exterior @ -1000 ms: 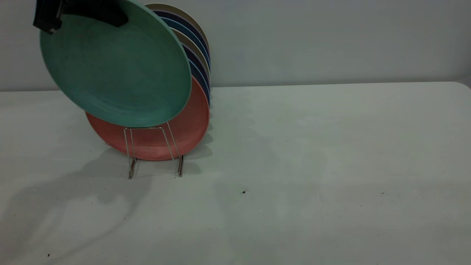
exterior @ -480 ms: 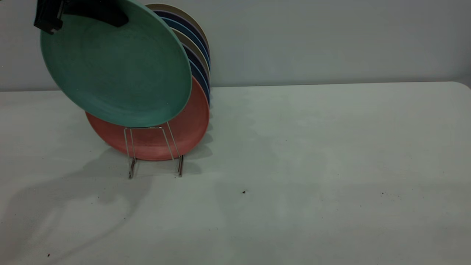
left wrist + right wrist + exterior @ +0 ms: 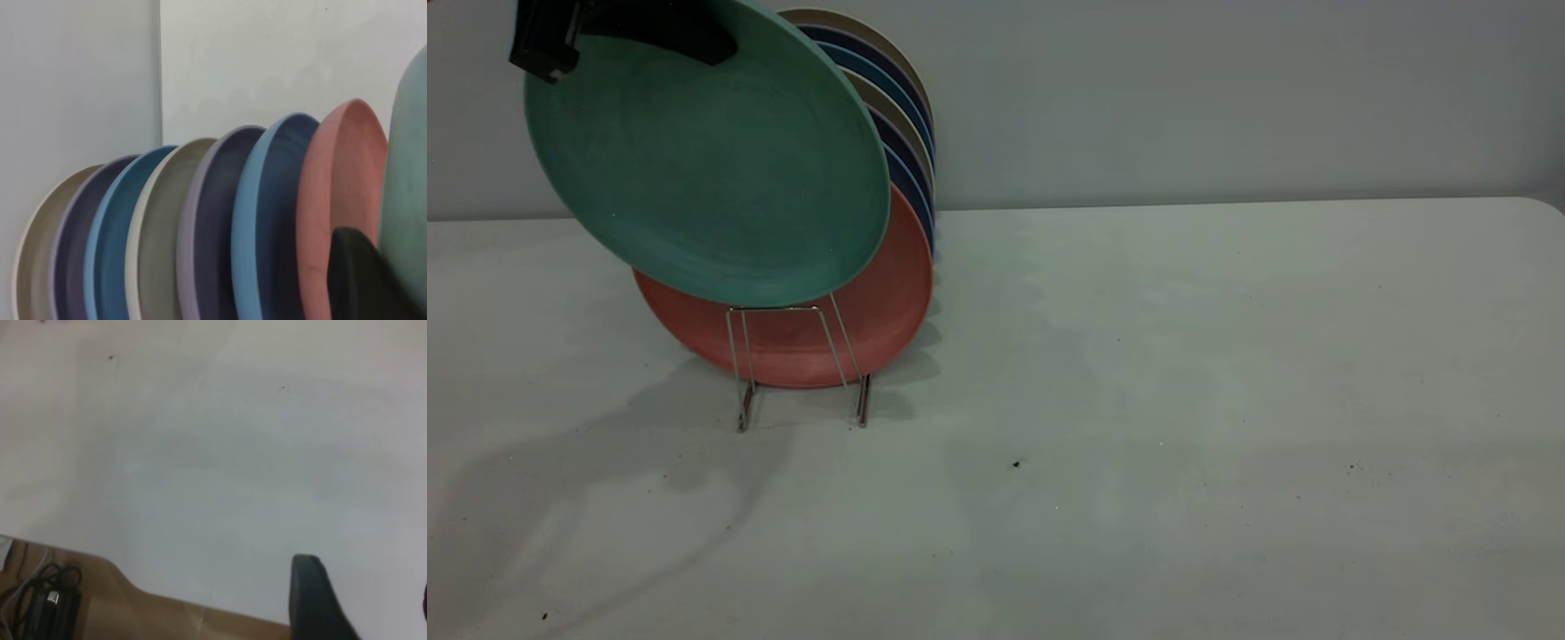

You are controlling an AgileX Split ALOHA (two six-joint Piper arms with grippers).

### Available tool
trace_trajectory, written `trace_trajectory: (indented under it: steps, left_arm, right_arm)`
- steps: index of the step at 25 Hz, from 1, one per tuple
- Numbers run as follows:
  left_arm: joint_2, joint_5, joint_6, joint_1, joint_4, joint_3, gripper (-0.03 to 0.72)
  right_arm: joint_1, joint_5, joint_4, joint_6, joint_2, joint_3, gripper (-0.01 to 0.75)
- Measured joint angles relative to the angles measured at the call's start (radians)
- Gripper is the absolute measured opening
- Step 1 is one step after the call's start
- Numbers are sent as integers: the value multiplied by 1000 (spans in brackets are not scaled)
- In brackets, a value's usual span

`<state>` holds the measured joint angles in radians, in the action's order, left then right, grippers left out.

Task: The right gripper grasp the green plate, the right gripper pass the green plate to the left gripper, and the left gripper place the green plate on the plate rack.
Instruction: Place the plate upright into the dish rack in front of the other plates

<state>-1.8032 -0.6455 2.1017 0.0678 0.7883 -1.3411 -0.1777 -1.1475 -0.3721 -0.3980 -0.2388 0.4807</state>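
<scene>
Final step in hand — left gripper (image 3: 618, 31) at top left of exterior view, jaws clamped on upper rim of green plate (image 3: 707, 156), plate tilted, hanging above plate rack (image 3: 800, 364), in front of salmon-pink plate (image 3: 800, 342). Next move needs lowering plate into front loop, then release. Right gripper (image 3: 320, 600) away over bare counter (image 3: 1183, 400) — jaw state cannot tell. No readable writing.

**Colours on the rack and table**

The green plate (image 3: 707, 156) is showing matte teal-green. The salmon-pink plate (image 3: 791, 342) behind it is showing streaky red-pink. Farther plates (image 3: 167, 240) are alternating beige, dark purple, teal-blue, cream, navy and light blue. The plate rack (image 3: 796, 364) is gleaming silver. The left gripper (image 3: 623, 27) is looking black, the table (image 3: 1183, 400) pale grey-white with dark specks.
</scene>
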Motion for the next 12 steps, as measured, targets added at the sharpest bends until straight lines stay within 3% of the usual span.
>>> trace_trajectory:
  steps: [12]
  left_arm:
    - [12, 2, 0, 0, -34, 0, 107]
  right_arm:
    - [0, 1, 5, 3, 0, 0, 410]
